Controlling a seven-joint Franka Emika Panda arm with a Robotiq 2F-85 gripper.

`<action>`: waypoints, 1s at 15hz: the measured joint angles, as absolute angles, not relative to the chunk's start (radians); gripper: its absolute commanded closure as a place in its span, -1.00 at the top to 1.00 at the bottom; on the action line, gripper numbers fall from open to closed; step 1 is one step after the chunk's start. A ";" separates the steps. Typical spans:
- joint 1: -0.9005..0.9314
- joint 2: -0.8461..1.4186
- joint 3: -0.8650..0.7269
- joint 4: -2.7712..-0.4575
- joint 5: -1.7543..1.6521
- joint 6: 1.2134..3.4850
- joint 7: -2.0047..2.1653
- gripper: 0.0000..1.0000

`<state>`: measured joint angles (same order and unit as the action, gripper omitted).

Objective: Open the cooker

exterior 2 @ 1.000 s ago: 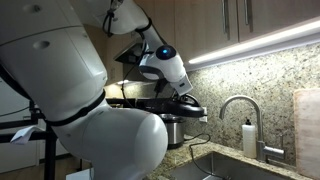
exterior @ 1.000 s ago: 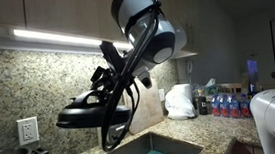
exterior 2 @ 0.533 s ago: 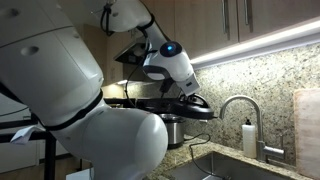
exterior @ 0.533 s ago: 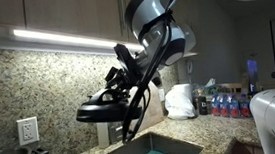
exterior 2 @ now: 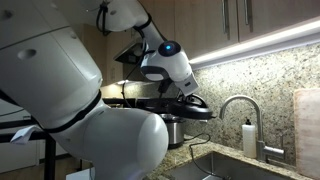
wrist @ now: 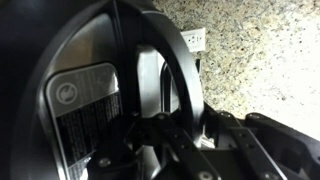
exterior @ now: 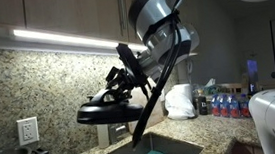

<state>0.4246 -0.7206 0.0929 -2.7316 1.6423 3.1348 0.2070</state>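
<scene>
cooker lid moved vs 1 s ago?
Yes. In an exterior view the cooker lid has shifted right, away from the wall outlet. Most of that happened early; over the last half second it barely changed.

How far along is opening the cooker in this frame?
Done: the lid is off and raised, with the cooker standing uncovered on the counter beneath it in an exterior view. In hand: the fingers are shut on the lid's handle, holding it roughly level in the air. Left: probably setting the lid down somewhere and letting go; no landing spot is evident yet.
</scene>
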 measured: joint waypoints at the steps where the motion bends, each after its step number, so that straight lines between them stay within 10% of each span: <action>1: 0.410 -0.718 0.104 -2.735 1.642 3.123 0.207 -0.97; 15: 0.186 -0.711 0.137 -2.749 1.638 3.260 0.206 -0.97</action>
